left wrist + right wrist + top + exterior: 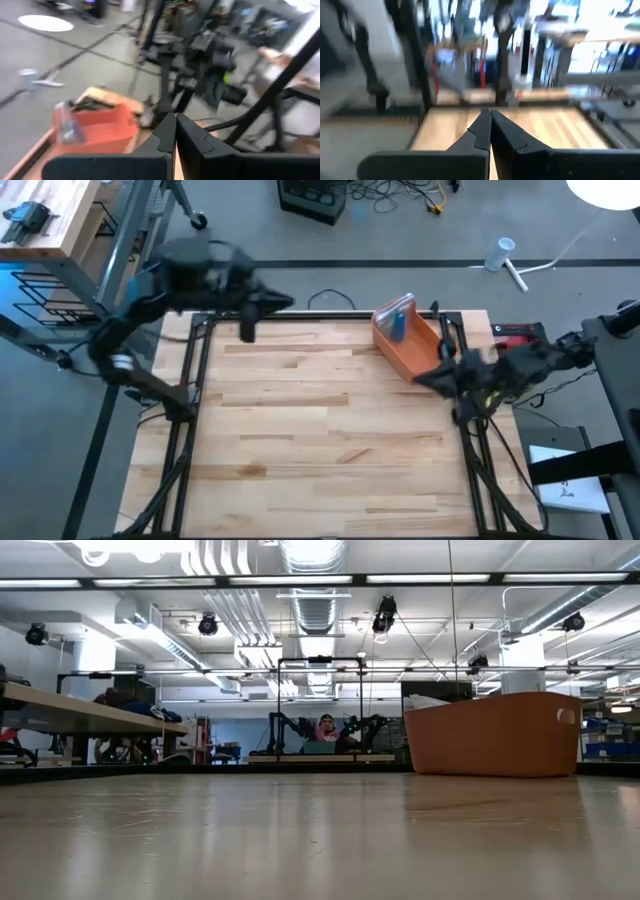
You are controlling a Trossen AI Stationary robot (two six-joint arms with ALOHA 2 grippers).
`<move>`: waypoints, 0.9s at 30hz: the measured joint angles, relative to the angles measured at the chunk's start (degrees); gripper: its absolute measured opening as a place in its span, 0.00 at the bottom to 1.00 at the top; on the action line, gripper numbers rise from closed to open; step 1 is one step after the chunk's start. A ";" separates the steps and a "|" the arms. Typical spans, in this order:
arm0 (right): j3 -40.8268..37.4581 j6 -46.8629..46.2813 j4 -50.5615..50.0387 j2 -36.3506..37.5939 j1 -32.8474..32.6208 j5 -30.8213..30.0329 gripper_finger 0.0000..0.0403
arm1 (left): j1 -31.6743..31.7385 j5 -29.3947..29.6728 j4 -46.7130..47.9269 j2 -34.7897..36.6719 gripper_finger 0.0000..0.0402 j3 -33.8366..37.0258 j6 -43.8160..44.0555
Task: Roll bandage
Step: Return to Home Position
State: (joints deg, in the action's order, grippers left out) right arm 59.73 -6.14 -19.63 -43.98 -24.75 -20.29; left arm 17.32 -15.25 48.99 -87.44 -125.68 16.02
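Orange bin (412, 345) sits near a table (300, 430) corner.

table (320, 430): light wood, smooth | bin (420, 352): orange plastic, matt

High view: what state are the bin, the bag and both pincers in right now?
Orange bin: upright, far right corner of table, holding the bag.
Zip bag: in the bin, leaning on its wall, blue bandage inside.
Left pincer: shut, empty, at the table's far left.
Right pincer: shut, empty, beside the bin.
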 joint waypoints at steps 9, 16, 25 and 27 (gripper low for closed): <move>-11.83 -2.00 6.09 14.27 6.43 8.27 0.00 | -9.38 18.63 -3.06 22.95 0.02 26.99 2.05; -12.05 -4.53 -5.07 24.41 6.60 5.68 0.00 | -18.49 18.25 -4.34 42.39 0.00 45.94 5.77; -12.22 -9.76 -7.59 29.60 6.58 4.78 0.00 | -19.65 16.90 -22.71 62.78 0.02 70.58 1.33; -12.55 -10.27 -9.48 29.79 6.58 4.75 0.00 | -19.65 18.29 -28.13 67.89 0.01 76.38 -1.19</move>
State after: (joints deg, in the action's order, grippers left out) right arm 47.18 -16.41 -29.10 -14.20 -18.17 -15.55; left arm -2.33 3.05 20.86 -19.55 -49.30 14.83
